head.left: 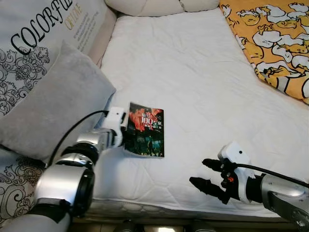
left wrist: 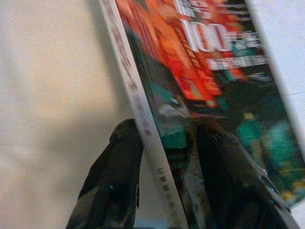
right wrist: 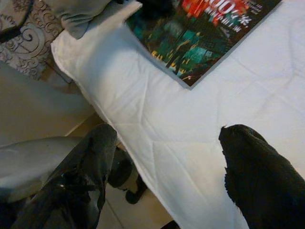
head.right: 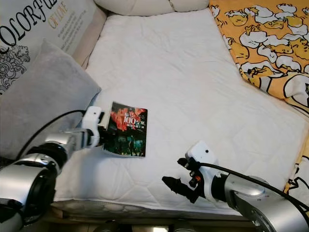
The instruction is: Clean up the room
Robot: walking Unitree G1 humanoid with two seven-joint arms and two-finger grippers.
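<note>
A book (head.left: 147, 128) with a dark cover, red art and "100" printed on it lies on the white bed sheet (head.left: 193, 72) near the bed's left front. My left gripper (head.left: 124, 135) is at the book's left edge. In the left wrist view its fingers (left wrist: 121, 162) clamp the spine, one below and one on the cover (left wrist: 200, 81), so it is shut on the book. That edge looks slightly raised. My right gripper (head.left: 199, 172) hovers open over the front of the bed, to the right of the book, holding nothing. The right wrist view shows the book's corner (right wrist: 200, 38) beyond the open fingers.
A grey pillow (head.left: 53, 101) leans just left of the book, with a lettered, patterned cushion (head.left: 29, 43) behind it. A yellow duck-print blanket (head.left: 275, 38) covers the far right. White pillows (head.left: 145, 6) lie at the head. The mattress front edge (head.left: 159, 205) is close to me.
</note>
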